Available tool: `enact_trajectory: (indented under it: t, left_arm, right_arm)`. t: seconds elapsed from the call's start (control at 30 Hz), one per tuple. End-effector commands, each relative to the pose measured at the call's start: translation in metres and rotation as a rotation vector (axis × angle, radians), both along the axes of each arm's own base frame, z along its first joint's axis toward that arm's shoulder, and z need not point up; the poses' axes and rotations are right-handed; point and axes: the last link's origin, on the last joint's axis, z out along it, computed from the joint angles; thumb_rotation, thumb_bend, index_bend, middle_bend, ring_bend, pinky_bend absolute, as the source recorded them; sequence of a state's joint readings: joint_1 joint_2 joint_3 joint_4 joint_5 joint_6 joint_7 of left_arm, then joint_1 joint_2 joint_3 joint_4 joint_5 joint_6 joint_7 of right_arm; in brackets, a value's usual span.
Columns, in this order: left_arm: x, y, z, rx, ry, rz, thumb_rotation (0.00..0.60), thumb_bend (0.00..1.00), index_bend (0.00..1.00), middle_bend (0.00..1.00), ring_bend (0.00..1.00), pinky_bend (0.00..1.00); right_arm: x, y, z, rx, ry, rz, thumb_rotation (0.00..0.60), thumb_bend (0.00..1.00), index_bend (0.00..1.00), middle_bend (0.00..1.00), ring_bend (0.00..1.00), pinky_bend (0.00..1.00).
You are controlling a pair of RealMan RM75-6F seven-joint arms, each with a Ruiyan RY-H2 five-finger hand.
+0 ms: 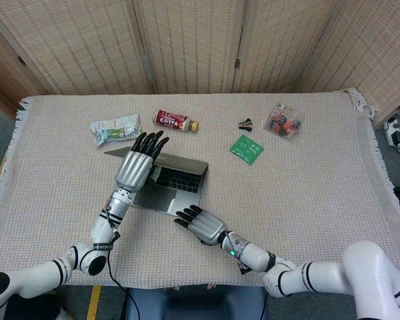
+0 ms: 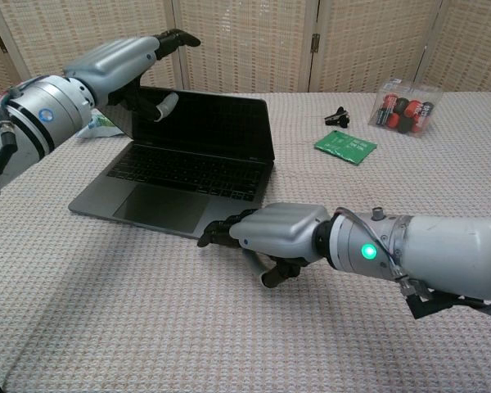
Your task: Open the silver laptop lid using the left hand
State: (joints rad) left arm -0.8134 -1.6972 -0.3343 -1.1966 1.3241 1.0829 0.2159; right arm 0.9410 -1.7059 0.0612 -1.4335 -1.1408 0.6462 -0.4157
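A beige woven cloth (image 1: 307,193) covers the whole table, with folding wicker screens (image 1: 187,43) standing behind it. On the left-centre of the cloth sits the silver laptop (image 2: 176,176), its lid raised to roughly upright so the dark screen (image 2: 209,119) and black keyboard (image 2: 188,167) show in the chest view.

The left hand (image 1: 137,167), silver-backed with black fingers, is at the lid's top left corner; in the chest view (image 2: 127,65) its fingers (image 2: 176,37) are raised well clear above the top edge, while the thumb (image 2: 162,104) rests against the screen side, so the lid's edge sits between thumb and fingers.

The right hand (image 1: 201,225) lies palm down on the cloth just beside the laptop's front right corner. In the chest view (image 2: 274,232) its dark fingertips (image 2: 217,237) touch or nearly touch the front edge of the base, the fingers slightly spread and gently curled, gripping nothing that I can make out. A green light (image 2: 366,250) glows on its wrist.

Behind the laptop lie a red-labelled Costa coffee bottle (image 1: 175,122) on its side and, further left, a crumpled green-and-white snack wrapper (image 1: 115,130). To the right, well apart from the laptop, sit a clear plastic pack of red and black items (image 1: 284,123), a flat green packet (image 1: 247,148) and a small black binder clip (image 1: 245,125).
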Motion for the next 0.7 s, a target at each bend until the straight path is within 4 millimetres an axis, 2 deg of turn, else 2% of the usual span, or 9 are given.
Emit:
enact_trajectory:
  t: [0.03,0.4,0.7]
  left_arm:
    - [0.006,0.008,0.003,0.005,0.007,0.005,0.600,0.58,0.00,0.00,0.00,0.00]
    - [0.021,0.041,0.024,0.031,0.001,0.066,0.600,0.58,0.00,0.00,0.00,0.00]
    - [0.022,0.068,0.035,0.062,0.040,0.149,0.600,0.55,0.00,0.00,0.00,0.00]
  right_arm:
    - [0.000,-0.001,0.000,-0.004,0.001,-0.001,0.600,1.00,0.00,0.00,0.11,0.00]
    - [0.000,-0.005,0.002,-0.018,0.002,-0.012,0.600,1.00,0.00,0.00,0.10,0.00]
    - [0.000,-0.008,0.002,-0.023,0.002,-0.019,0.600,1.00,0.00,0.00,0.10,0.00]
